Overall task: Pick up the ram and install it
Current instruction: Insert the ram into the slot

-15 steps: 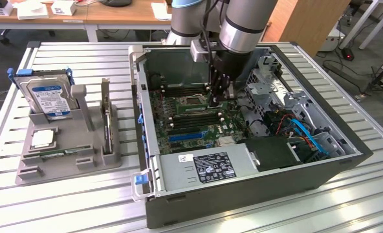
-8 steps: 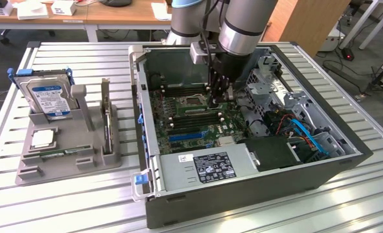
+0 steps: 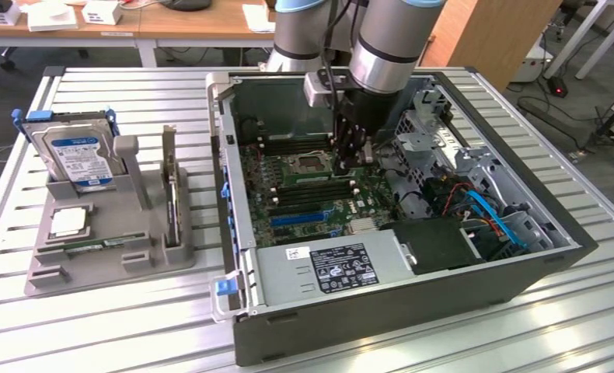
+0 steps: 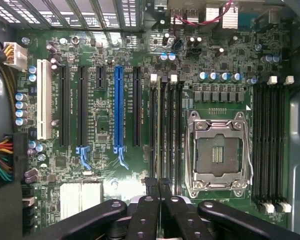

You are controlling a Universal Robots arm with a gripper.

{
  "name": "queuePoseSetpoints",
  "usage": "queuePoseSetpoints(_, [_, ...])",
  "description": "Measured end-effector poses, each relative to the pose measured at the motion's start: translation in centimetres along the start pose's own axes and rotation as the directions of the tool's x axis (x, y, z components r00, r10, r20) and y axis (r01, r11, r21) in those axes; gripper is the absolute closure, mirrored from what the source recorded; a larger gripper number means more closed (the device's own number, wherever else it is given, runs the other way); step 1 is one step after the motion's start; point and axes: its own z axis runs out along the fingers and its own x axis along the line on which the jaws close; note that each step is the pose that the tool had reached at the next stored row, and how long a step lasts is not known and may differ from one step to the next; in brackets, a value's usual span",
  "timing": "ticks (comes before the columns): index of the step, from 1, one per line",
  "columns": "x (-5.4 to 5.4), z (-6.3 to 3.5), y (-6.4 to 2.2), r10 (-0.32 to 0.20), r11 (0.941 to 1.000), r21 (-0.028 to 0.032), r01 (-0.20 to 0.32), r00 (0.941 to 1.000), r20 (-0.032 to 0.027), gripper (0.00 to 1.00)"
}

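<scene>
My gripper (image 3: 350, 165) hangs inside the open computer case (image 3: 556, 256), low over the motherboard (image 4: 105, 125) beside the empty processor socket (image 4: 217, 150). In the wrist view the gripper (image 4: 159, 187) is shut, its black fingertips pressed together above the bank of black memory slots (image 4: 166, 130). I see the ram, a thin green stick, held on edge between them. Another thin green stick that looks like it lies flat in the front of the grey fixture (image 3: 162, 260), far from the gripper on the exterior view's left.
The fixture also holds an upright hard drive (image 3: 77, 155), a dark upright card (image 3: 170, 186) and a small silver chip (image 3: 68, 223). Inside the case are a power supply (image 3: 328, 268), blue and red cables (image 3: 493, 214) and a second bank of memory slots (image 4: 270, 140).
</scene>
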Motion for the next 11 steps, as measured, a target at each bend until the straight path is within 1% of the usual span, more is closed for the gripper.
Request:
queuePoseSetpoints(7, [0.02, 0.58, -0.03, 0.004, 1.0000, 0.0002, -0.004, 1.0000, 0.0002, 0.89])
queuePoseSetpoints(11, [0.03, 0.63, -0.03, 0.005, 1.0000, 0.0002, -0.005, 1.0000, 0.0001, 0.89])
